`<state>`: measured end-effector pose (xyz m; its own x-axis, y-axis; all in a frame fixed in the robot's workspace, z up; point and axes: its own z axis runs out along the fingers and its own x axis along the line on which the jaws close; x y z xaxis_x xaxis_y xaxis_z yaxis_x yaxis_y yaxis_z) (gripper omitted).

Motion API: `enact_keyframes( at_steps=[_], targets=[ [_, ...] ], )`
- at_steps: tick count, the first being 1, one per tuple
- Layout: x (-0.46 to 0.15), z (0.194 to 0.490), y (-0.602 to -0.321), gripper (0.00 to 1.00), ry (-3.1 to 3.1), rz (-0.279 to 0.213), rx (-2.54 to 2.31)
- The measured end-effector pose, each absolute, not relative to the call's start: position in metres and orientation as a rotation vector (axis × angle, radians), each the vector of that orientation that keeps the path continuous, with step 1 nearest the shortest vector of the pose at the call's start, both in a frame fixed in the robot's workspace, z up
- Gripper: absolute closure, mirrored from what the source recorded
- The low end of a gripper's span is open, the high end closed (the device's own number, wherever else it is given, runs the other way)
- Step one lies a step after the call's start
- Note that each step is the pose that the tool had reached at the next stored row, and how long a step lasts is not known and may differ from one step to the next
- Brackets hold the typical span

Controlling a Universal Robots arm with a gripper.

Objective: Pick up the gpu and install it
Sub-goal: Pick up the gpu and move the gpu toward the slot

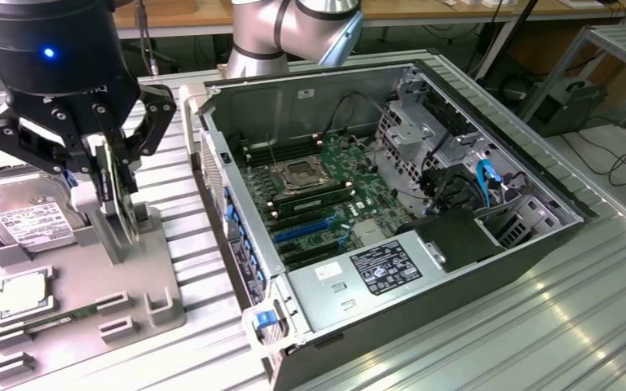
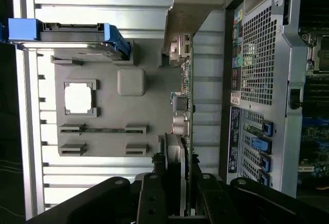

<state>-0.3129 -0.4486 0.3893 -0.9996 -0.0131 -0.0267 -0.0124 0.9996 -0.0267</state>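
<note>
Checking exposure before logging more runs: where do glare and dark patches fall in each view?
Exterior view: overhead light streaks glare across the ribbed table on the exterior view's right, and the gripper reads dark, with its blue lamp glowing. Wrist view: the table washes out to near white beside the hard drive, while the gripper is almost black.

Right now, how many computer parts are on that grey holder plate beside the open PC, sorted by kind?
Hard drive: 1
Processor chip: 1
Memory stick: 1
gpu, held up in the gripper: 0
Total: 3 parts on the grey holder plate
</note>
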Motion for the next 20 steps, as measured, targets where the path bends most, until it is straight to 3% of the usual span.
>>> enact_keyframes(
  at_steps=[20],
  targets=[
    [-0.313,0.413,-0.449,0.72,3.114,-0.041,-0.020]
  ],
)
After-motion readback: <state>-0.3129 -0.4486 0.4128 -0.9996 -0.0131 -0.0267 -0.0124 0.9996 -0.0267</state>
